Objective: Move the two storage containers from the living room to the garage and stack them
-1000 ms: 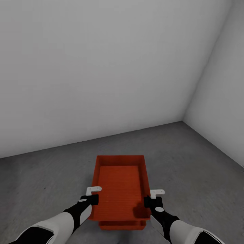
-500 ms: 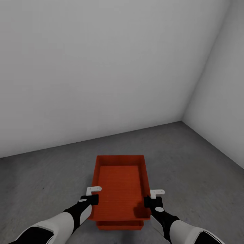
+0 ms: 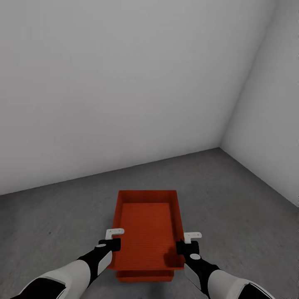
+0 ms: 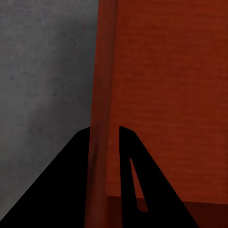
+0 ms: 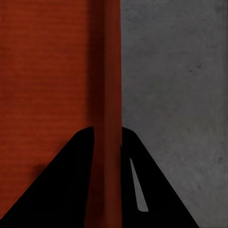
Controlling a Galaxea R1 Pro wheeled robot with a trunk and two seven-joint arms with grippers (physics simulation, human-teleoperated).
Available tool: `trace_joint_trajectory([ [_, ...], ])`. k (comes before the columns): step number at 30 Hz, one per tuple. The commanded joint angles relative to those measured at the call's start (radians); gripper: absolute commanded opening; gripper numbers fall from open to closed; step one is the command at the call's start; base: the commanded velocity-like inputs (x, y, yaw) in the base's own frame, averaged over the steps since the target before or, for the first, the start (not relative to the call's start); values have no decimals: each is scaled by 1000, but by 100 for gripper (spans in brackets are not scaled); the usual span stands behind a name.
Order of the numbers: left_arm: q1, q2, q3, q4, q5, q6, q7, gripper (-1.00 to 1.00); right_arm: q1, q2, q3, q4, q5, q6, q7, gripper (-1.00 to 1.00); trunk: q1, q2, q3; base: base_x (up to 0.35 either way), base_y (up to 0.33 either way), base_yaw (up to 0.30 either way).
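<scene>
Pincers grip the upper storage container (image 3: 148, 230) by its long walls: the left pincer (image 3: 114, 243) is closed over the left wall, the right pincer (image 3: 187, 246) over the right wall, each with one finger inside and one outside. Under it, the lower container (image 3: 144, 275) peeks out at the near edge. Beyond the containers, grey concrete floor (image 3: 232, 199) runs to the white walls (image 3: 124, 83).

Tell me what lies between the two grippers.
In the head view, the upper storage container spans from the left gripper to the right gripper, each clamped on a side wall.
</scene>
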Motion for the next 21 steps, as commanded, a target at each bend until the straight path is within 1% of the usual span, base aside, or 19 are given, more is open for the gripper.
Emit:
trace_joint_trajectory([
  [1,-2,12,62,-3,-3,-29,81,-100,1,0,21,0,-11,3,7,-100,0,-1,-1,0,0,-41],
  [21,-2,12,62,-3,-3,-27,81,-100,1,0,21,0,-11,3,7,-100,0,-1,-1,0,0,-4],
])
